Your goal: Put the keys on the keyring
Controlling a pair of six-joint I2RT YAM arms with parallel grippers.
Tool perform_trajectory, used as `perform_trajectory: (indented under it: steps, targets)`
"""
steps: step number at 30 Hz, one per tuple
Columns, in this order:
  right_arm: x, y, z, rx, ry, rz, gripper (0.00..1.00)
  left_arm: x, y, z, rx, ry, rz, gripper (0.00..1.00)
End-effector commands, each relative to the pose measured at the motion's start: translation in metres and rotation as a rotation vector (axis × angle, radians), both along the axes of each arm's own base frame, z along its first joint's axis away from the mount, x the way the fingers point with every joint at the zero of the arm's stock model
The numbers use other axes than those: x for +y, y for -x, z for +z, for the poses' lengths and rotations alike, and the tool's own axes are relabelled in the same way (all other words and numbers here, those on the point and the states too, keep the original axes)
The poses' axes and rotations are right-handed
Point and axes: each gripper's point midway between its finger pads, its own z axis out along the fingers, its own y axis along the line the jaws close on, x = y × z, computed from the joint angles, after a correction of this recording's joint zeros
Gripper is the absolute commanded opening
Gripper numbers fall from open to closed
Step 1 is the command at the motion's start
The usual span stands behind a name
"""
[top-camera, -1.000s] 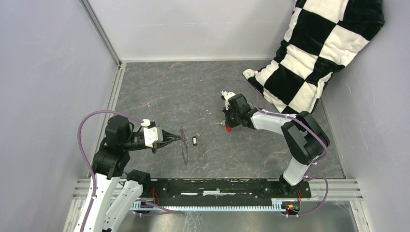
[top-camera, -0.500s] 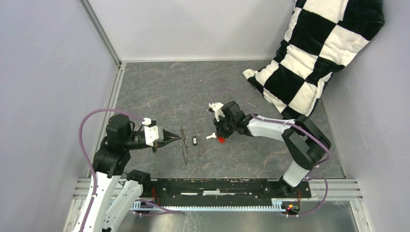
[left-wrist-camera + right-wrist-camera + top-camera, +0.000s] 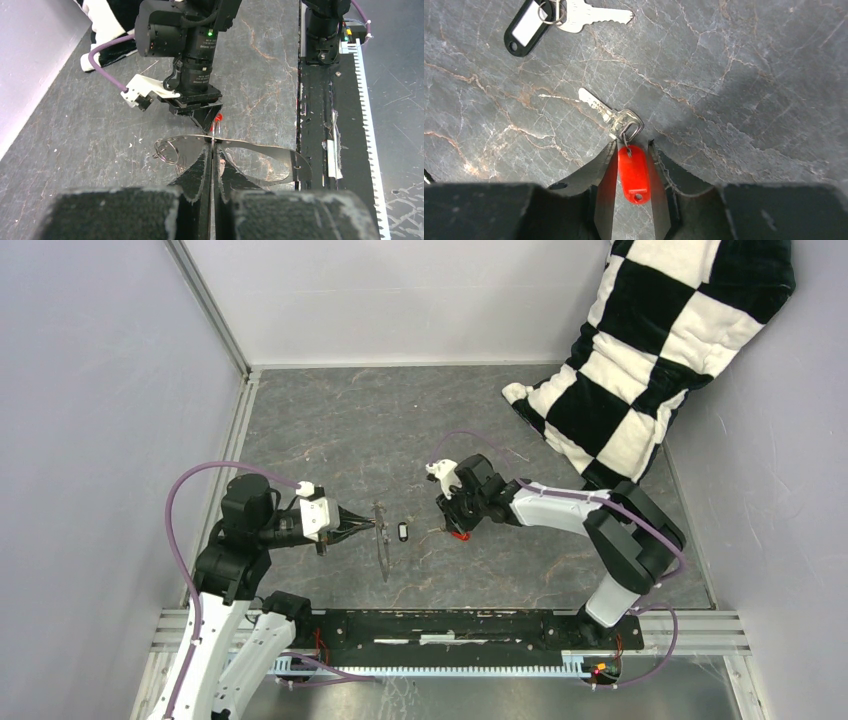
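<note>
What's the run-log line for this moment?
left fingers: shut on keyring | right fingers: opening around red-tag key | black-tag key: loose on table

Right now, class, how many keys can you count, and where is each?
2. The red-tagged key has its tag between the fingers of the right end effector. The black-tagged key lies loose on the table beside the keyring in the left end effector.

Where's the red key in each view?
Top external: red key mid-table, under the right gripper.
Left wrist: red key upper centre, just past the ring, at the right gripper tip.
Right wrist: red key bottom centre, between the fingers.
Shared landmark: the right gripper.
</note>
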Motion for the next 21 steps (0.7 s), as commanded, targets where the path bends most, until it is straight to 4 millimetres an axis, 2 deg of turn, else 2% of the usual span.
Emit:
perform_trajectory:
  steps: [1, 2, 4, 5, 6, 8, 10, 12, 14, 15, 17, 18, 19, 21]
  targets:
    - [0.002, -0.016, 0.05, -0.19, -0.061, 0.034, 0.35, -0.001, 0.001, 0.017, -0.081, 0.012, -0.02, 0.02]
    - [0.0, -0.021, 0.065, -0.247, -0.086, 0.024, 0.38, -0.001, 0.001, 0.018, -0.084, 0.012, -0.02, 0.02]
    - [-0.002, -0.024, 0.108, -0.41, -0.207, 0.006, 0.54, -0.001, 0.001, 0.02, -0.088, 0.012, -0.018, 0.02]
    - [-0.008, -0.023, 0.123, -0.481, -0.261, -0.026, 0.97, -0.001, 0.0, 0.021, -0.092, 0.012, -0.016, 0.02]
    - [-0.016, -0.023, 0.131, -0.506, -0.313, -0.099, 0.98, -0.001, 0.0, 0.022, -0.097, 0.013, -0.016, 0.02]
    - [-0.029, -0.015, 0.113, -0.483, -0.34, -0.18, 0.98, -0.001, 0.0, 0.024, -0.109, 0.012, -0.018, 0.02]
    - [-0.031, -0.01, 0.101, -0.48, -0.303, -0.125, 0.98, 0.0, 0.0, 0.025, -0.114, 0.011, -0.017, 0.02]
    - [-0.034, -0.012, 0.108, -0.492, -0.296, -0.149, 0.98, 0.0, 0.0, 0.025, -0.114, 0.01, -0.015, 0.02]
    - [-0.04, -0.018, 0.128, -0.52, -0.339, -0.225, 0.98, 0.0, 0.0, 0.025, -0.111, 0.011, -0.014, 0.02]
    - [-0.034, -0.012, 0.13, -0.522, -0.369, -0.179, 0.98, 0.0, 0.0, 0.024, -0.108, 0.01, -0.014, 0.02]
    - [-0.026, -0.002, 0.118, -0.498, -0.392, -0.11, 0.98, 0.0, -0.001, 0.022, -0.104, 0.009, -0.011, 0.02]
    - [-0.028, -0.005, 0.107, -0.484, -0.358, -0.127, 0.98, 0.0, -0.002, 0.021, -0.101, 0.007, -0.008, 0.02]
    - [-0.032, -0.008, 0.089, -0.43, -0.291, -0.154, 0.93, 0.0, -0.002, 0.02, -0.095, 0.007, -0.008, 0.02]
    - [-0.019, -0.007, 0.076, -0.362, -0.271, -0.11, 0.76, 0.0, -0.002, 0.019, -0.088, 0.007, -0.009, 0.02]
